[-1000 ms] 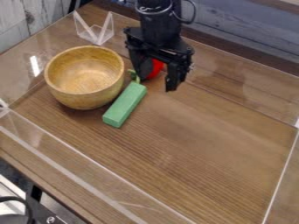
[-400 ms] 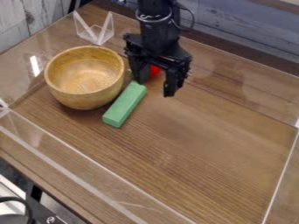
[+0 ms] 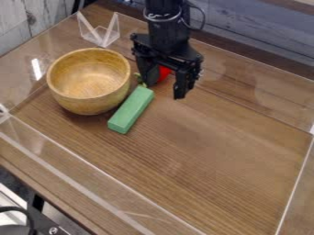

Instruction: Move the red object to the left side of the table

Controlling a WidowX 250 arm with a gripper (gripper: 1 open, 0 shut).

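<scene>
The red object [image 3: 162, 72] is a small bright red toy lying on the table [image 3: 208, 156] near its back edge, mostly hidden behind the black fingers. My gripper [image 3: 164, 84] hangs straight down in front of it, open. Whether the fingers touch it cannot be told.
A wooden bowl [image 3: 88, 80] stands at the left. A green rectangular block [image 3: 131, 109] lies between the bowl and my gripper, close to the left finger. Low clear acrylic walls [image 3: 73, 174] edge the tabletop. Bare wood stretches to the right and front.
The gripper has shifted very slightly, staying open in front of the red toy. Bowl and green block have not moved.
</scene>
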